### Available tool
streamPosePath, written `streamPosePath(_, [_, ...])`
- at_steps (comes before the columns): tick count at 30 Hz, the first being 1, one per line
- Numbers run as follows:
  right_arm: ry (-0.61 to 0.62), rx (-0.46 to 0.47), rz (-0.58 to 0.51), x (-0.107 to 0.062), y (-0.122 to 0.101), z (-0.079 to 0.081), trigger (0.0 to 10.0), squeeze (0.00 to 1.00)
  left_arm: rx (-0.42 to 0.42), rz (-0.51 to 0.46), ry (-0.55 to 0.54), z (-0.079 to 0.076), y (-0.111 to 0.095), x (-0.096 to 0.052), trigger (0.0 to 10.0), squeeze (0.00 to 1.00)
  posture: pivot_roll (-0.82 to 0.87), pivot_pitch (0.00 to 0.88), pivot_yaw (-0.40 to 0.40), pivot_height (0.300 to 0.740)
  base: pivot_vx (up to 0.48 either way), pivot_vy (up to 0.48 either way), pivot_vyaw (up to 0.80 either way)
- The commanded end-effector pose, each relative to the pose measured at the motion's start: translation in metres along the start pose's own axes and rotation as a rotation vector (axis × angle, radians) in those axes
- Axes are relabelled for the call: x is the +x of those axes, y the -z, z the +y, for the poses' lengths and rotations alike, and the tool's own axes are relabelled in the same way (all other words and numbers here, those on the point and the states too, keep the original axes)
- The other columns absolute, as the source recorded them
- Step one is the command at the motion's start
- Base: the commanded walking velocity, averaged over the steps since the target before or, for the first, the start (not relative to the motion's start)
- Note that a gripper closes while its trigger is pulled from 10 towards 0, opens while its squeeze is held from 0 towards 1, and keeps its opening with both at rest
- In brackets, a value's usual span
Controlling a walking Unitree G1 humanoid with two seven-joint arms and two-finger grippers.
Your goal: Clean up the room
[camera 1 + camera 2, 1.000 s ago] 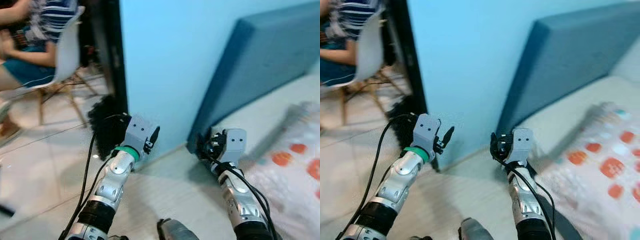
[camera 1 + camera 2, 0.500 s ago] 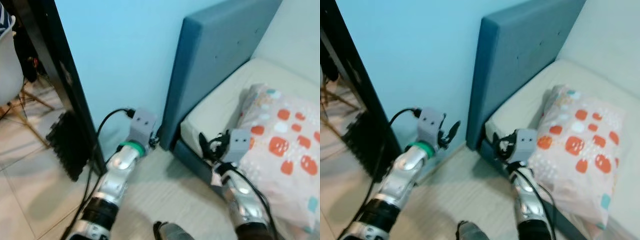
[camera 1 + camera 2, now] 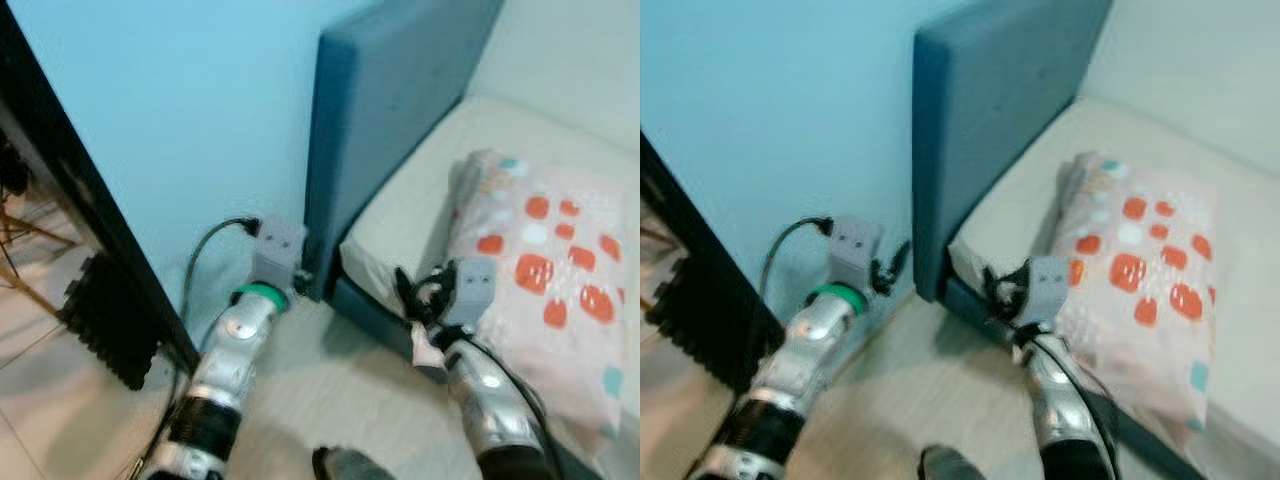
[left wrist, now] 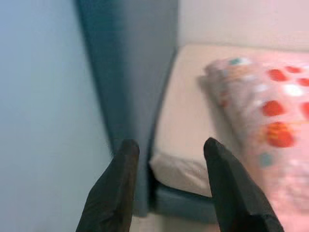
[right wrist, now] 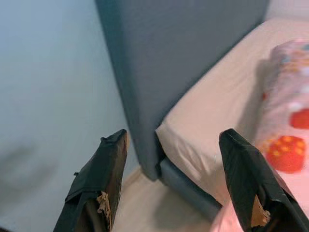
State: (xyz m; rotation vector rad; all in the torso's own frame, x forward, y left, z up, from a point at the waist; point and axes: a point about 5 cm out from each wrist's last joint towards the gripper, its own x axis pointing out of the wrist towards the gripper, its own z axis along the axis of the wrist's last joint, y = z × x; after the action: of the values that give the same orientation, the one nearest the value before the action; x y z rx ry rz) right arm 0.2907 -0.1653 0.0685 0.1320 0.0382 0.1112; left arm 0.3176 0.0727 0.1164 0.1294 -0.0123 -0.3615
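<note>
A pillow (image 3: 540, 270) with red and teal dots lies on the cream mattress (image 3: 420, 200) of a bed with a tall blue headboard (image 3: 385, 110). My left gripper (image 4: 169, 147) is open and empty, held well above the floor in front of the bed's corner beside the headboard. My right gripper (image 5: 174, 137) is open with nothing between its fingers, hovering low in front of the mattress edge, with the pillow just to its right. Both arms are raised in front of me, the left (image 3: 245, 330) and the right (image 3: 470, 355).
A light blue wall (image 3: 180, 120) stands to the left of the headboard. A black panel (image 3: 60, 180) leans along the wall at the left, with a dark ribbed object (image 3: 105, 320) at its foot. Pale wood floor (image 3: 330, 400) lies between me and the bed.
The view has swung right and toward the bed: the person on the white chair has left the picture and the pillow and mattress have come nearer its middle. Both grippers keep their open pose.
</note>
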Motion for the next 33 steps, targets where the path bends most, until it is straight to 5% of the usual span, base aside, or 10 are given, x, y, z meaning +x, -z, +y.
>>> streamPosePath(1, [-0.001, 0.008, 0.015, -0.003, 0.005, 0.002, 10.0, 0.0, -0.008, 0.017, -0.006, 0.002, 0.003, -0.002, 10.0, 0.0, -0.13, 0.0, 0.01, 0.74, 0.0, 0.0, -0.8])
streamPosePath(33, [-0.003, 0.02, 0.003, -0.002, 0.003, 0.003, 10.0, 0.0, -0.042, -0.016, 0.014, -0.001, -0.014, 0.006, 10.0, 0.0, -0.13, 0.0, 0.019, 0.74, 0.0, 0.0, -0.8])
